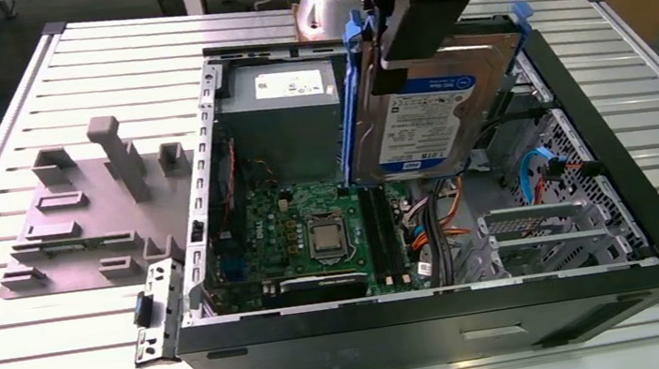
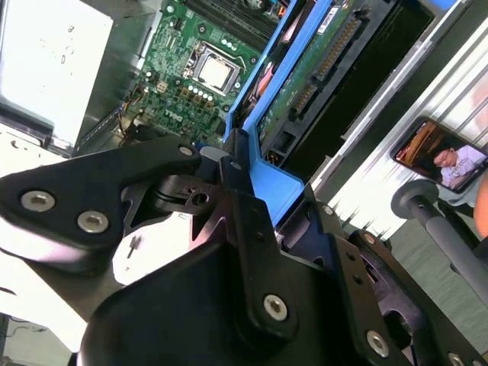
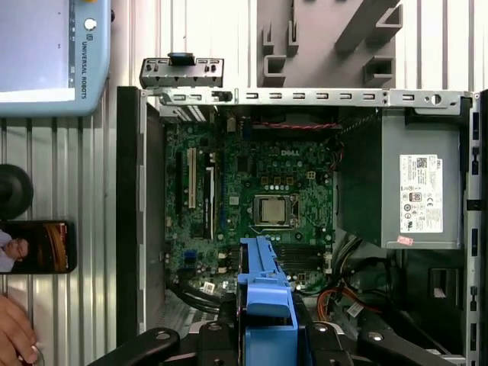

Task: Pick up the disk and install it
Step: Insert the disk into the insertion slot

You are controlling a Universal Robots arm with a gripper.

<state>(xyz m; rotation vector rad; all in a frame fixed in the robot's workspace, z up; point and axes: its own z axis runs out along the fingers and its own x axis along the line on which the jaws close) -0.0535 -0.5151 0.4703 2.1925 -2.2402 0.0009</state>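
Silver metal in a blue bracket: the disk (image 1: pixel 429 120) hangs upright over the open computer case (image 1: pixel 448 326), its white-and-blue label unreadable to us. The gripper (image 1: pixel 414 47) points down, jaws clamped on the disk's top edge.

arm (image 1: pixel 326 1) upright at the back in the exterior view, wrist pointing straight down. gripper (image 1: pixel 404 54) hangs below it, jaws clamped tight on the blue-framed top edge of the disk (image 1: pixel 430 125), carrying it near-vertical.
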